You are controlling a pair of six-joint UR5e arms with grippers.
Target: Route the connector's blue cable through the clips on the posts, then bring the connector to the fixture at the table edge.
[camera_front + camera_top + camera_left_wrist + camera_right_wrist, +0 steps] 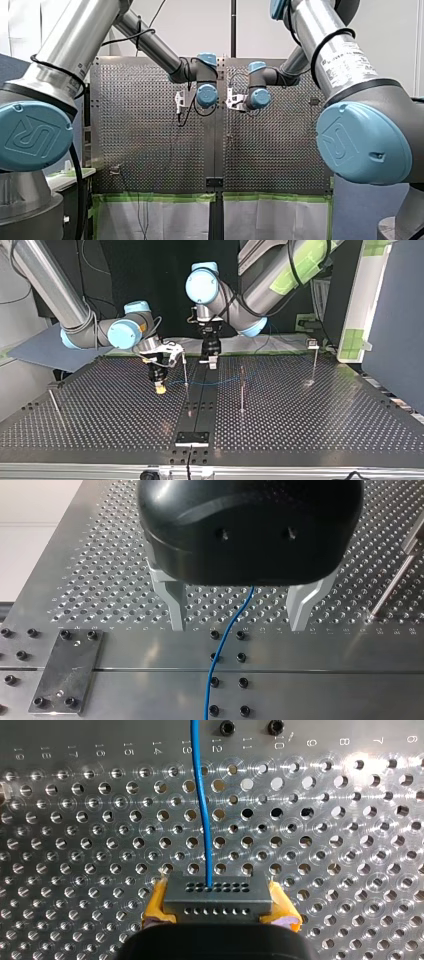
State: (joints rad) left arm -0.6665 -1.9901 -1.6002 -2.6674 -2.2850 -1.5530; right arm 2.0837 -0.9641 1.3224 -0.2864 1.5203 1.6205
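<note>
Perforated table [310, 410]: my right gripper [160, 388] points down, pinching the connector [218, 901].

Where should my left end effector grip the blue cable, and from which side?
Take the blue cable from above, on its straight stretch: it runs between the open fingers of the left end effector. The right end effector holds the connector.

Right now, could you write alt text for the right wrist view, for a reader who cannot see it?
My right gripper, with yellow pads, is shut on a grey connector with rows of small holes. Its blue cable runs from the connector away from the gripper, across the perforated table.
</note>
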